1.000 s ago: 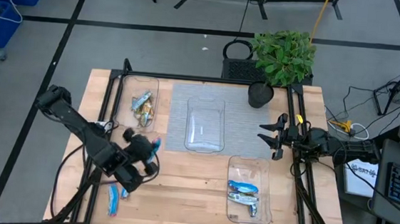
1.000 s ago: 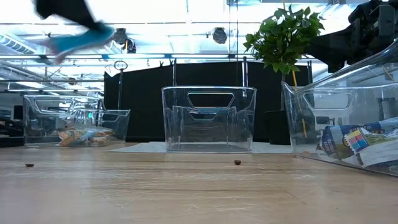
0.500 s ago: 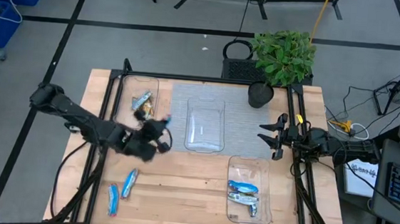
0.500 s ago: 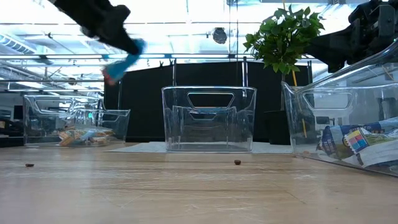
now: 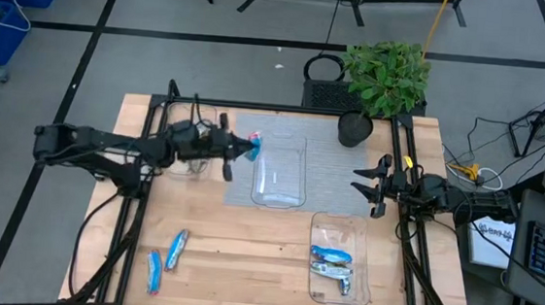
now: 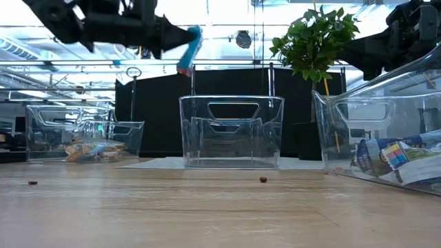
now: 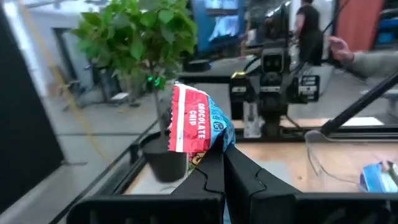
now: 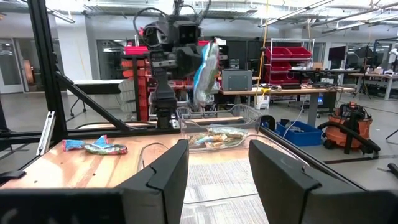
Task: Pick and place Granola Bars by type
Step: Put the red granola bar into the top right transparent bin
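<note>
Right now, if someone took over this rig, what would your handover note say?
Left pincer: shut on a blue bar, carried in the air at the far-left edge of the middle tray, which looks empty.
Right pincer: open, holding nothing, waiting at the table's right edge.
Done: tan bars lie in the left tray; blue and silver-grey bars lie in the right tray.
Left: place the held bar, then sort the two blue bars lying loose on the table's front left.
</note>
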